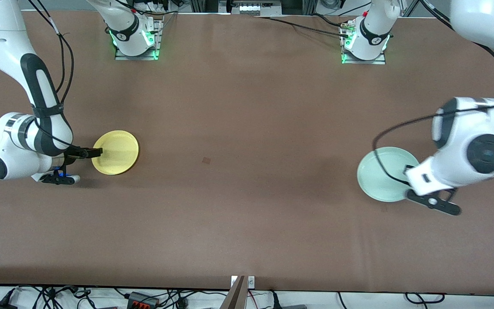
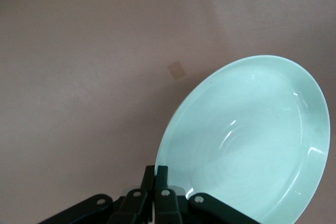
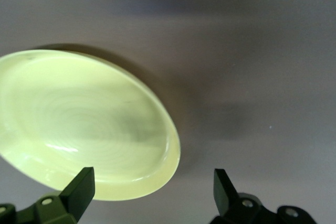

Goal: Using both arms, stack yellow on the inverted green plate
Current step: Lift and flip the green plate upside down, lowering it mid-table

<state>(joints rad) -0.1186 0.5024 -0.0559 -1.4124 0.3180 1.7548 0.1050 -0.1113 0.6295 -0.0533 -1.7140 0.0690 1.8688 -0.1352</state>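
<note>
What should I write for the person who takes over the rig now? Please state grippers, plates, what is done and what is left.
Left gripper: shut on the green plate's rim, at the left arm's end of the table.
Right gripper: open, beside the yellow plate at the right arm's end, one finger at its edge.
Done: green plate gripped, hollow side up.
Left: invert the green plate, grasp the yellow plate, stack it on top.

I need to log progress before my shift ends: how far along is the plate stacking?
Early stage; nothing is stacked. In hand: the left pincer is shut on the green plate rim at the left arm's end; the plate looks tilted and not yet inverted. The right pincer is open beside the yellow plate, not gripping. Left: flip green, grasp yellow, bring it over, set it on top.
</note>
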